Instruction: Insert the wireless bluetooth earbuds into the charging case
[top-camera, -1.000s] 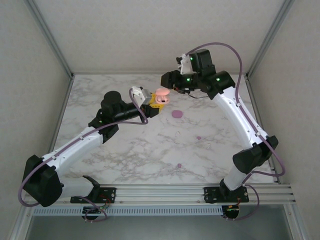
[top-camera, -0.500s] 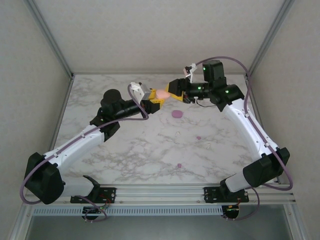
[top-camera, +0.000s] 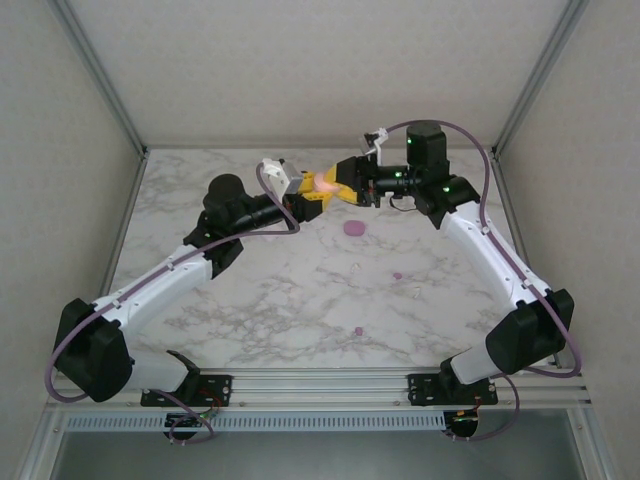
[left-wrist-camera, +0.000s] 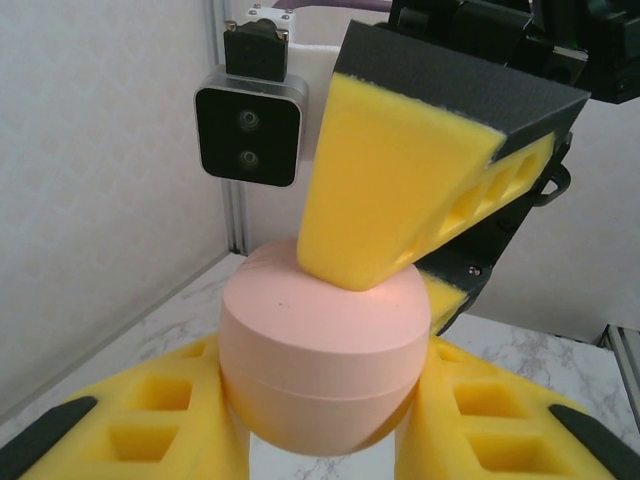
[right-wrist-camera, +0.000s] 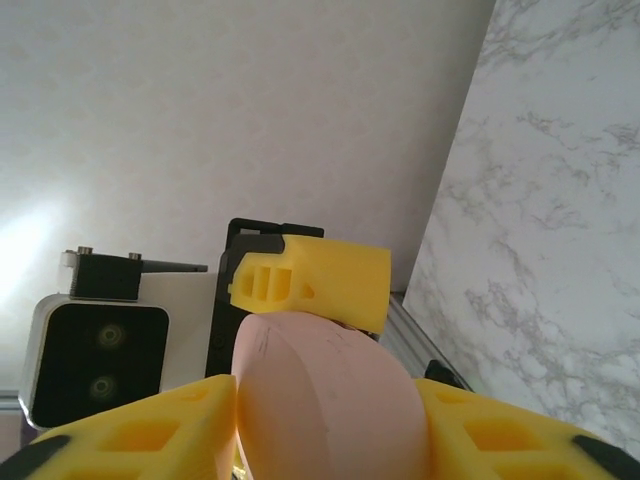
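A salmon-pink charging case hangs above the table's back middle, closed, between both grippers. My left gripper is shut on it, and its yellow pads press the round body from both sides. My right gripper comes from the right and is shut on the same case. One of its fingers lies on the lid. Two purple earbuds lie loose on the marble. A pale bud rests near the right one.
A purple case sits on the marble table just below and right of the grippers. Metal frame posts and grey walls close in the back and sides. The arm bases stand on the front rail.
My right gripper turned and shifted slightly toward the front at the pink case. The left gripper kept its hold and shifted slightly toward the back.
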